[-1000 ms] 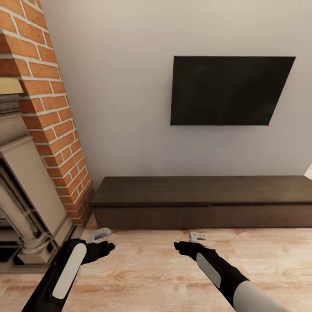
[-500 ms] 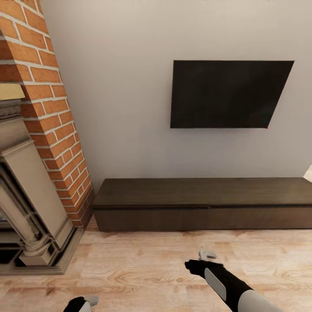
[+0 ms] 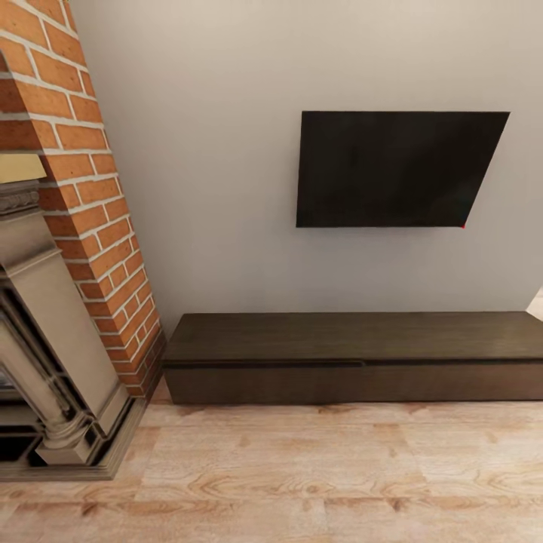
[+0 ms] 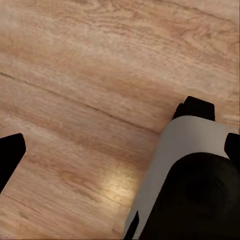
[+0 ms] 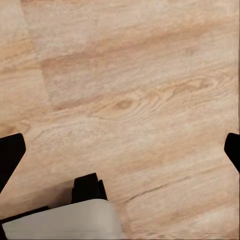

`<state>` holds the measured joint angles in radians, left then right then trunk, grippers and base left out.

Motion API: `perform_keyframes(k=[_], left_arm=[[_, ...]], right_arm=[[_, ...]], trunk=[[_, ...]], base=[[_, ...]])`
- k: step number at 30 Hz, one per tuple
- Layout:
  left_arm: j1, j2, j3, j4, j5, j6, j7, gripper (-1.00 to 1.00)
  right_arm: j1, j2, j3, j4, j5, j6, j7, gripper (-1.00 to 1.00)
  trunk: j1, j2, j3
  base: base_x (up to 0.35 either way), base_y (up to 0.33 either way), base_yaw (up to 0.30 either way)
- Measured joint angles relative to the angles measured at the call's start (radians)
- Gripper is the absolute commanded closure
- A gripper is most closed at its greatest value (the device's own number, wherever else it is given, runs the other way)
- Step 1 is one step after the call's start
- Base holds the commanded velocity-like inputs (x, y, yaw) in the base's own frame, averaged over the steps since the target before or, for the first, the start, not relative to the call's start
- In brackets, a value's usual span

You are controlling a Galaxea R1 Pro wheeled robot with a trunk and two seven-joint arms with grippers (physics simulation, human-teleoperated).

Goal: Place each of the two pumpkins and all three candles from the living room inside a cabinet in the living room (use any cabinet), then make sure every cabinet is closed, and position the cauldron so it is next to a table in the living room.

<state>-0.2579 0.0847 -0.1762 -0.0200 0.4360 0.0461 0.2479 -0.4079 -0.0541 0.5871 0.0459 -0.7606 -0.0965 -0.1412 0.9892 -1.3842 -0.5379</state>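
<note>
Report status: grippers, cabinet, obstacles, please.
Left gripper open, right gripper open, both over bare floor. Cabinet ahead, drawers closed. Nothing in the way.

Even soft light, slight blur, pale glare on floor

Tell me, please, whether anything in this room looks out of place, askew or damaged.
Nothing stands out. The cabinet sits square against the wall with its fronts shut and its top bare, the television hangs flat above it, and the brick chimney and plank floor look intact.
</note>
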Motion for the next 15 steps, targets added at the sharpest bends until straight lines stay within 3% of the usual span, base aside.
perform_keyframes(k=[6, 15], left_arm=[[0.071, 0.036, -0.002, 0.004, -0.004, -0.048, -0.011, -1.00], [0.109, 0.032, 0.000, 0.002, -0.006, -0.075, -0.011, -1.00]], right_arm=[[0.082, 0.001, 0.000, 0.002, 0.006, 0.008, -0.001, -1.00], [0.117, 0.002, 0.001, -0.007, 0.012, -0.001, -0.001, -1.00]], trunk=[[0.000, 0.000, 0.000], [0.000, 0.000, 0.000]], base=[[0.000, 0.000, 0.000], [0.000, 0.000, 0.000]])
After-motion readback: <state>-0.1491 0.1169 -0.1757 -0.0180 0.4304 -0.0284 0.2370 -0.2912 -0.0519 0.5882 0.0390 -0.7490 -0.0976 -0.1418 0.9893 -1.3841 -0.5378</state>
